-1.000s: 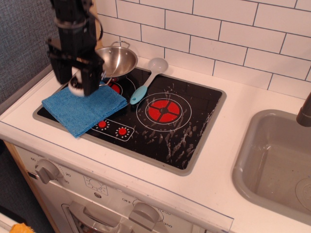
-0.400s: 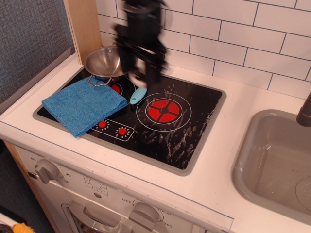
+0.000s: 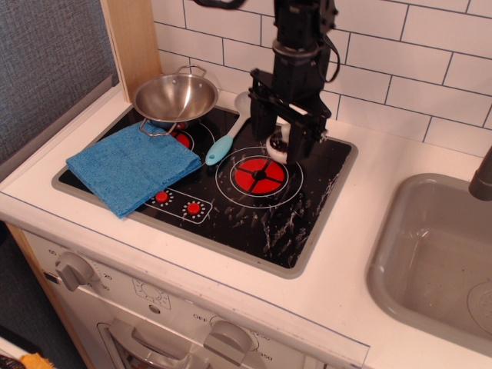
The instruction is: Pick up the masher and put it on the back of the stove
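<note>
The black glossy stove point(image 3: 296, 219) with a grey frame and red burner circles lies in the counter. My gripper point(image 3: 279, 147) hangs over the stove's back part, just behind the right burner point(image 3: 260, 176). Its two dark fingers stand on either side of the masher point(image 3: 277, 141), a small white disc with a dark ring, and are shut on it. The masher sits low, at or just above the glass; I cannot tell whether it touches.
A grey-white spoon with a light blue handle point(image 3: 221, 148) lies left of the gripper. A steel pot point(image 3: 175, 96) stands on the back left burner. A blue cloth point(image 3: 132, 167) covers the front left. A grey sink point(image 3: 434, 261) is at right. The tiled wall is close behind.
My gripper has carried the masher from above the blue cloth at the left, across the stove, to the back behind the right burner, and has come lower.
</note>
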Controlling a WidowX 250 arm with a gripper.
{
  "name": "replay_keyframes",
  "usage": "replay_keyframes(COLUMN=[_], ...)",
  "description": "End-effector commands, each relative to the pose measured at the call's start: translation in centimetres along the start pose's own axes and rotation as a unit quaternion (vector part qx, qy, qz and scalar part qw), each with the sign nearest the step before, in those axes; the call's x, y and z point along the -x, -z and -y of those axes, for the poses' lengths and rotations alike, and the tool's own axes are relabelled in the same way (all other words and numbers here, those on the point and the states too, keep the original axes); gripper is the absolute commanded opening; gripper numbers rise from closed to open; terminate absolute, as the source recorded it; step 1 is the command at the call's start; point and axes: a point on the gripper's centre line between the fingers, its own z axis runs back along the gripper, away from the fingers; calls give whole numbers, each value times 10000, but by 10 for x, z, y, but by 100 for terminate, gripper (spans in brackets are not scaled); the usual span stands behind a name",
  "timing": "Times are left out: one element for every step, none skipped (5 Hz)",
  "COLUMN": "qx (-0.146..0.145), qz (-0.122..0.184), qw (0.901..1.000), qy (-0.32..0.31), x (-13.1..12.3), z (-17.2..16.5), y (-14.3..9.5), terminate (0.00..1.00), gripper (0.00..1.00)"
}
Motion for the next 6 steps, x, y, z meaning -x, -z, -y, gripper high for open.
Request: replay_keyframes(qx=[-26, -52, -85, -70, -105, -306], qz=[149, 138, 176, 445, 773, 847], qw=[9999, 9999, 9998, 9989, 9958, 9916], qy=[-3, 41, 23, -158, -484, -924], x=[-26, -31, -27, -21, -8, 14], z=[-5, -4, -3, -4, -3, -1], y=[-5, -7, -13, -34, -60, -73], terminate=[0, 0, 0, 0, 0, 0], gripper=[0, 0, 100, 100, 100, 100])
